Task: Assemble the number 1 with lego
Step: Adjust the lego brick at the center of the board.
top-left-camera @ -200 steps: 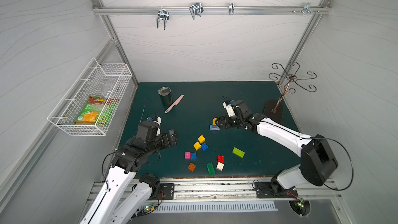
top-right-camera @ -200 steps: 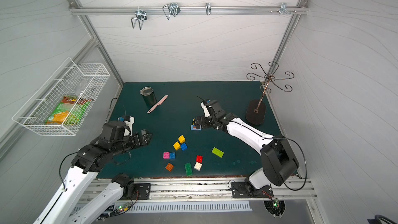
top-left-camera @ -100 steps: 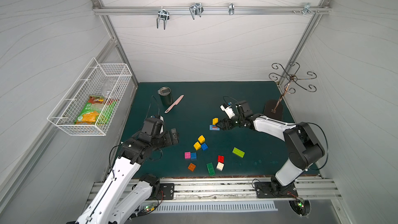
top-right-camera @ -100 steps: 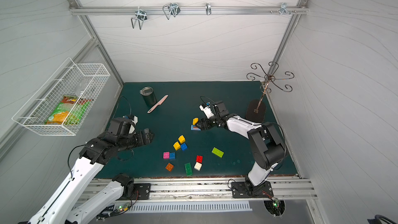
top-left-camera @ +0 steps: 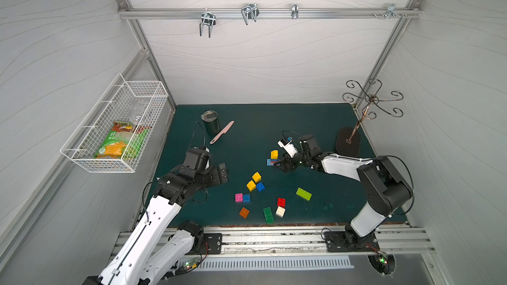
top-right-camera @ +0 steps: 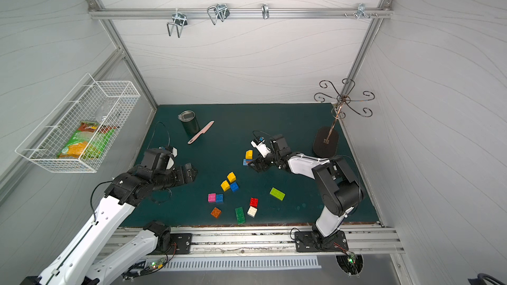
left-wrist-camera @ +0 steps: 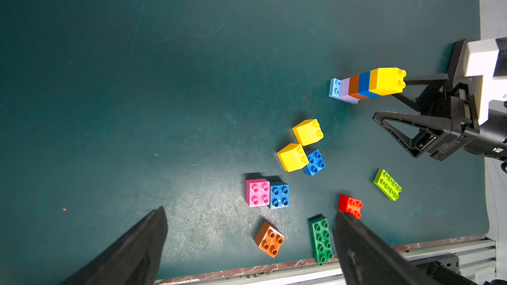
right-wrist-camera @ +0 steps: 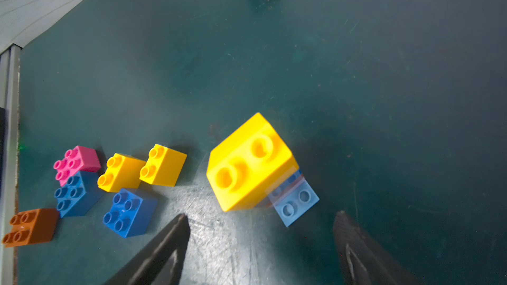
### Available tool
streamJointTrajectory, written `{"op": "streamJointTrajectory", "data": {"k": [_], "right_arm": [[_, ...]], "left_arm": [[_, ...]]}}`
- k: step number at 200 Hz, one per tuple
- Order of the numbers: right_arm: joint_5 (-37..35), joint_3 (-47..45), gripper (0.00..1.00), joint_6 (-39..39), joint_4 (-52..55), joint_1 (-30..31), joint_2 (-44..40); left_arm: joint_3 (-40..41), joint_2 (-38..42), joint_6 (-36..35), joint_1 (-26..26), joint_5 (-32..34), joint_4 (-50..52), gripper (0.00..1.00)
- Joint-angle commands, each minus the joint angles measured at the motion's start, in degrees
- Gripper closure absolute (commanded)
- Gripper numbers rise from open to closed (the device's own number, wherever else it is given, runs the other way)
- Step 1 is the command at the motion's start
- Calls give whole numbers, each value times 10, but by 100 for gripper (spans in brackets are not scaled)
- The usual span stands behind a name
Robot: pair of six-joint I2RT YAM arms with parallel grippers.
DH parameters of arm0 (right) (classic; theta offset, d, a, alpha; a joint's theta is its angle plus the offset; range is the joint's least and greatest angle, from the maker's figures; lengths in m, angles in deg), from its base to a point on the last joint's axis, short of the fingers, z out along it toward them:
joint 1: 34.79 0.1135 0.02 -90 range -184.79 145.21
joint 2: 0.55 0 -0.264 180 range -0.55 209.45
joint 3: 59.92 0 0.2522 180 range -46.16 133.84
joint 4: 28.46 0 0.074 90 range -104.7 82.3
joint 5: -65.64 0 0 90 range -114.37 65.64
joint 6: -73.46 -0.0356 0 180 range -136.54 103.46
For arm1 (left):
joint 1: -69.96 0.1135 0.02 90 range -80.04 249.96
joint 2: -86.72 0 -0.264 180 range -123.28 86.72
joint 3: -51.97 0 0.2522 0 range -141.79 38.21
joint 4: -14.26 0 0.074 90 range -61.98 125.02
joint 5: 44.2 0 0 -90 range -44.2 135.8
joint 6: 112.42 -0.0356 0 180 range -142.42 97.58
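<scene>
A lego stack (top-left-camera: 273,157) (top-right-camera: 248,157) stands mid-table: a light blue base, then lilac, orange and blue bricks, with a yellow brick on top (left-wrist-camera: 385,81) (right-wrist-camera: 248,161). My right gripper (top-left-camera: 282,164) (right-wrist-camera: 260,217) is open, and the stack lies just beyond its fingertips, ungripped. My left gripper (top-left-camera: 223,172) (left-wrist-camera: 250,211) hangs open and empty over the left of the mat. Loose lego lie near the front: two yellow bricks (top-left-camera: 256,177), blue ones (top-left-camera: 260,186), pink (top-left-camera: 239,197), orange (top-left-camera: 244,212), green (top-left-camera: 268,215), red (top-left-camera: 281,202), white (top-left-camera: 280,211) and lime (top-left-camera: 303,194).
A dark metal cup (top-left-camera: 211,122) and a pink knife (top-left-camera: 222,132) lie at the back left. A wire hook stand (top-left-camera: 348,145) on a black base sits at the back right. A wire basket (top-left-camera: 118,130) of snack packets hangs on the left wall.
My right arm has folded its elbow in and the open gripper has eased slightly back from the stack. My left gripper has shifted a little toward the table's middle.
</scene>
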Motion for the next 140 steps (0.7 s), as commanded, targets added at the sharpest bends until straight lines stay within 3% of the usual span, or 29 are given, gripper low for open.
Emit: {"op": "streamJointTrajectory", "data": {"k": [1, 71, 112, 140], "right_arm": [[-8, 15, 16, 29, -11, 8, 14], [-37, 83, 16, 57, 28, 10, 58], [-13, 124, 17, 51, 45, 5, 91], [40, 134, 20, 10, 27, -15, 105]], "left_arm": [[-13, -1, 1, -2, 9, 0, 0], [-13, -2, 1, -2, 10, 0, 0], [-13, -4, 1, -2, 12, 1, 0], [-14, -6, 1, -2, 11, 0, 0]]}}
